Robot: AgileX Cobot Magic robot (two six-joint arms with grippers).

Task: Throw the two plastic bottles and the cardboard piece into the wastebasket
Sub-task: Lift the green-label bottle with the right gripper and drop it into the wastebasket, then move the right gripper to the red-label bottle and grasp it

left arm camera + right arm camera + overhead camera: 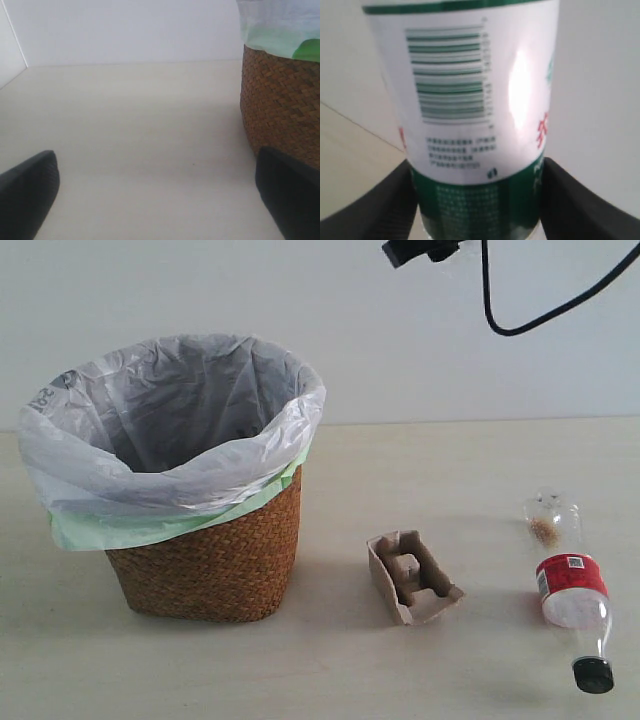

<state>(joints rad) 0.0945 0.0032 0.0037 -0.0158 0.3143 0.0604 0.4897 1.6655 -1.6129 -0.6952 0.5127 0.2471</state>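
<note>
The wastebasket (205, 570), brown wicker with a white bag over a green one, stands at the left. The beige cardboard piece (413, 577) lies on the table to its right. Further right lies the clear bottle with red-white label and black cap (570, 590). The green-and-white labelled bottle (465, 90) fills the right wrist view, and my right gripper (477, 200) is shut on its lower body, high up against the wall. My left gripper (157, 200) is open and empty well above the table, with the wastebasket (282, 110) close beside one finger (290, 200).
A black arm part (420, 250) and a hanging cable (520, 325) show at the top right of the exterior view. The pale table runs back to a white wall. Neither gripper itself shows in the exterior view.
</note>
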